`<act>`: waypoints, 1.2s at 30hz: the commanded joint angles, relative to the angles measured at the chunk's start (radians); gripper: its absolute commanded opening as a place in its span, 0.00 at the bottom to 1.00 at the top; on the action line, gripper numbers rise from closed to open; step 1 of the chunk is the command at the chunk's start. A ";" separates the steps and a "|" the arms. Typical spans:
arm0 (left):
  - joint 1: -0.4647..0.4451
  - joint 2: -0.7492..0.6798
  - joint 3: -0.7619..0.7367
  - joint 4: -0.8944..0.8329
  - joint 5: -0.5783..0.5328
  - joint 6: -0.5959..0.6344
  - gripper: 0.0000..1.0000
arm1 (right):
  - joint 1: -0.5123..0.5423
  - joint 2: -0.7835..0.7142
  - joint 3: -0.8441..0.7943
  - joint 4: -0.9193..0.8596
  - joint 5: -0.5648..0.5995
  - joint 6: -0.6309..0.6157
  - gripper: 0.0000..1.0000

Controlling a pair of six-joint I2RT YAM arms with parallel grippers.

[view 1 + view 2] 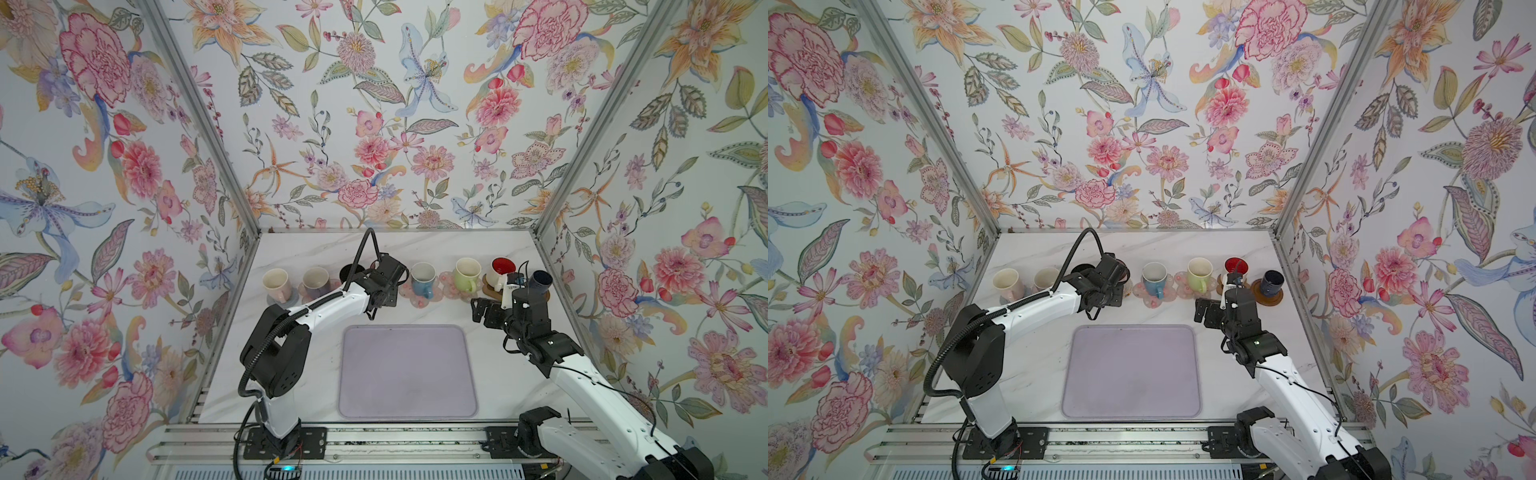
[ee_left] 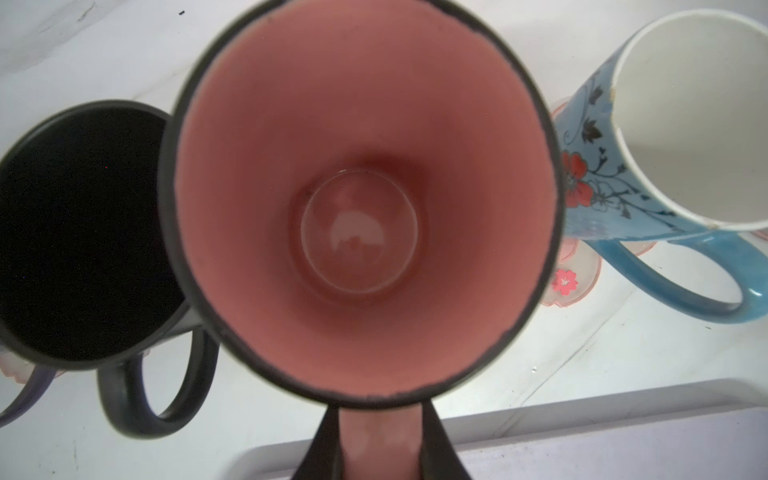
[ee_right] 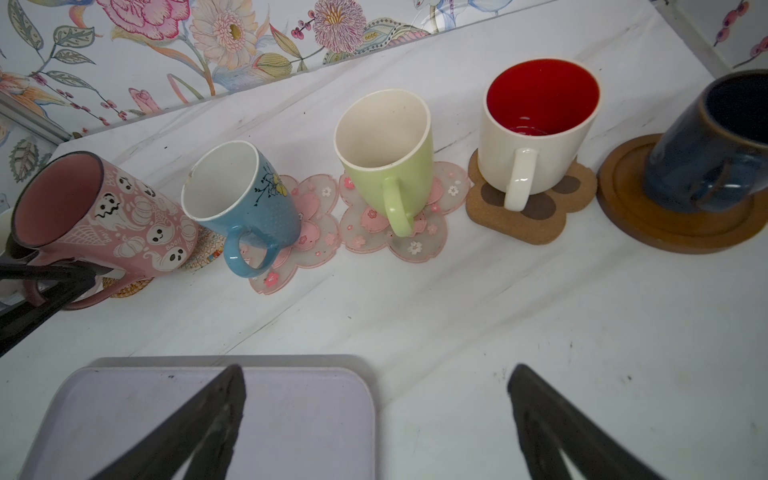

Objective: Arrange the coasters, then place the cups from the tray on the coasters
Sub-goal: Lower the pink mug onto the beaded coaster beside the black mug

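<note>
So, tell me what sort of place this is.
Likely a staged robot test booth: floral wallpaper on metal framing boxes in a marble-look table, left arm and right arm bolted to a rail.

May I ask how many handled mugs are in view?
8, in one far row: cream mug, lavender mug, black mug, pink mug in the left gripper, blue mug, green mug, white mug, navy mug. No more seem hidden.

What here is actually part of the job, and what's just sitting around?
Part of the job: tray, no mugs on it; far row of cream-pink mug, lavender mug, black mug, pink mug, blue mug, green mug, red-lined white mug, navy mug; coasters there; left gripper, shut on the pink mug's handle; right gripper, open.
Just there: marble table, flowered walls, arm cables.
</note>
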 commanded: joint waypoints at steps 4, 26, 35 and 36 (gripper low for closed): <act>0.022 0.003 0.060 0.107 -0.008 0.002 0.00 | -0.013 -0.003 -0.016 0.002 -0.018 0.003 0.99; 0.042 0.073 0.091 0.112 0.061 -0.017 0.00 | -0.031 0.000 -0.019 0.013 -0.037 0.004 0.99; 0.051 0.073 0.078 0.101 0.065 -0.031 0.00 | -0.034 -0.001 -0.019 0.012 -0.044 0.007 0.99; 0.051 0.074 0.076 0.100 0.065 -0.033 0.00 | -0.035 -0.003 -0.018 0.011 -0.043 0.006 0.99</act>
